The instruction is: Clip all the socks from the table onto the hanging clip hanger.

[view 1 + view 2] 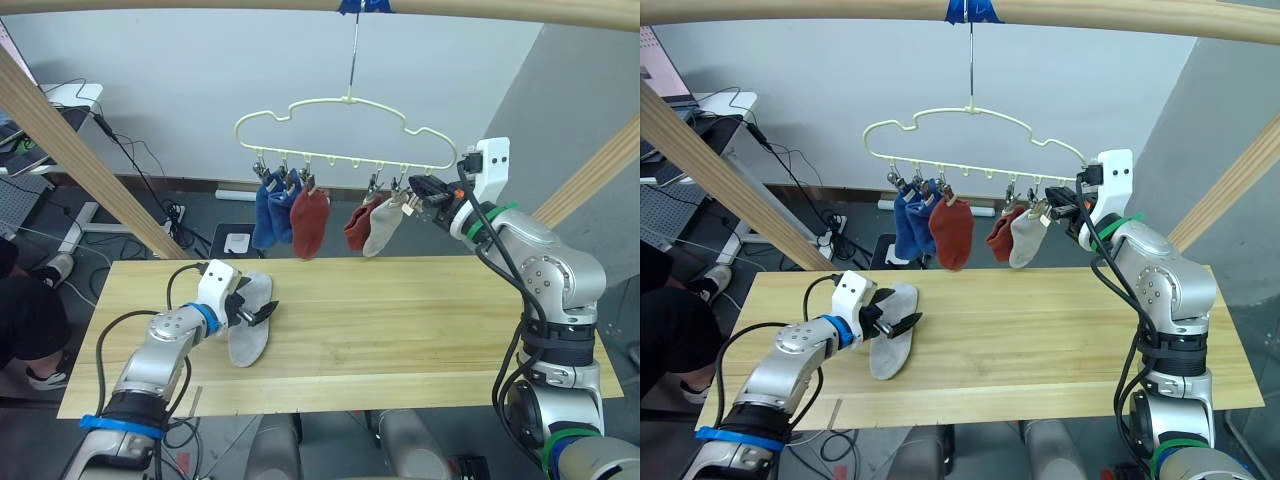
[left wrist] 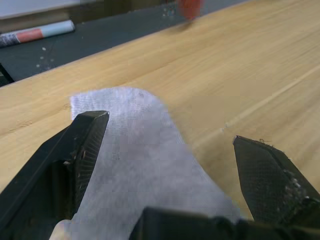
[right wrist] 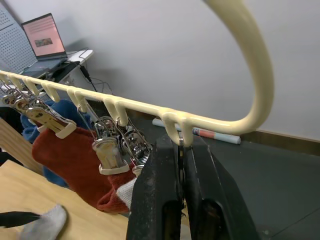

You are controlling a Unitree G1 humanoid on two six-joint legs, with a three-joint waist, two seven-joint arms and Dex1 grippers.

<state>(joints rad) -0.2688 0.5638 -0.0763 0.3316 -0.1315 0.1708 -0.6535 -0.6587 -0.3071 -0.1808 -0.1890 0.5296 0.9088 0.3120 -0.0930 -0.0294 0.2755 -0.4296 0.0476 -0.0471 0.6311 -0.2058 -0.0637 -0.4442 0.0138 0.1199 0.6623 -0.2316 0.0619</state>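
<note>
A light grey sock (image 1: 248, 328) lies flat on the table (image 1: 410, 330), left of centre. My left gripper (image 1: 262, 312) hovers just over it, open, one finger on each side of the sock (image 2: 145, 165). The pale yellow clip hanger (image 1: 345, 125) hangs from the top pole. Clipped to it are two blue socks (image 1: 268, 210), a rust red sock (image 1: 308, 220), a second rust red sock (image 1: 357, 226) and a light grey sock (image 1: 383, 226). My right gripper (image 3: 181, 146) is at the hanger's right end, shut on the last metal clip under the bar.
Round wooden poles frame the space: one slanting at the left (image 1: 80, 160), one across the top (image 1: 500, 8), one at the right (image 1: 600, 170). A person's leg and shoe (image 1: 35, 320) show at the far left. Cables and a desk stand behind.
</note>
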